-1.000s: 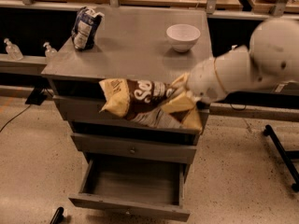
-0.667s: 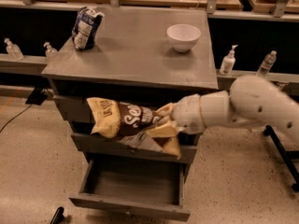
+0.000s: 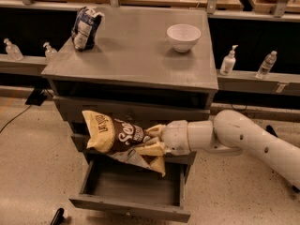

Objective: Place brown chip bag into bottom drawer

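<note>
The brown chip bag point(image 3: 119, 137), dark brown in the middle with white lettering and pale yellow ends, hangs in the air in front of the cabinet's middle drawer. My gripper point(image 3: 157, 139) is shut on the bag's right end; the white arm point(image 3: 234, 137) reaches in from the right. The bottom drawer point(image 3: 133, 186) is pulled open just below the bag, and its grey inside shows nothing in it.
On the grey cabinet top point(image 3: 136, 50) stand a blue-and-white bag point(image 3: 85, 26) at the back left and a white bowl point(image 3: 183, 36) at the back right. Bottles point(image 3: 228, 61) stand on a ledge behind. A dark object point(image 3: 57, 216) lies on the floor at the front left.
The arm has moved down and left with the bag, from the level of the top drawer to just above the open bottom drawer.
</note>
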`<state>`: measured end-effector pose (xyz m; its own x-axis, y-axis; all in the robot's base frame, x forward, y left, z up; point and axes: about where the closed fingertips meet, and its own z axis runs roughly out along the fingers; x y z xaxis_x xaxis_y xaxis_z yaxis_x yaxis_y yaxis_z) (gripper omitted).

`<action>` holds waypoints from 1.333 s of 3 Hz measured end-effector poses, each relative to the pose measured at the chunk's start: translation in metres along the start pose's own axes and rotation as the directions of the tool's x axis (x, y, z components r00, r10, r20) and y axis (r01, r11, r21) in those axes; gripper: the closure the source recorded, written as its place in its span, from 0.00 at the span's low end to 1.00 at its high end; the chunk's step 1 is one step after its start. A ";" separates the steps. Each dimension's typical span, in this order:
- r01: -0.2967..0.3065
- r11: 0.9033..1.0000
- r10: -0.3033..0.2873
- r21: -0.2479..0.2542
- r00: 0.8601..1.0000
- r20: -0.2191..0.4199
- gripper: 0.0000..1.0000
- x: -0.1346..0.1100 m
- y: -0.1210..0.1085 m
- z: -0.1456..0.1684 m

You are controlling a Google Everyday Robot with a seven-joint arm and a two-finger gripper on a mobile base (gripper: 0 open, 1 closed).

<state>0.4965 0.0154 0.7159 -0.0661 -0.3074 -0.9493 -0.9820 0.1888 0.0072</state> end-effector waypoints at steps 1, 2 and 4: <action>0.000 1.000 0.000 0.000 1.000 -0.003 1.00 0.003 0.000 0.001; -0.035 0.999 0.036 0.011 0.998 -0.046 1.00 0.091 -0.013 0.010; -0.036 0.999 0.038 0.015 0.995 -0.092 1.00 0.181 -0.004 0.024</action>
<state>0.4924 -0.0185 0.5367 -0.1189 -0.3849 -0.9153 -0.9761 0.2141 0.0368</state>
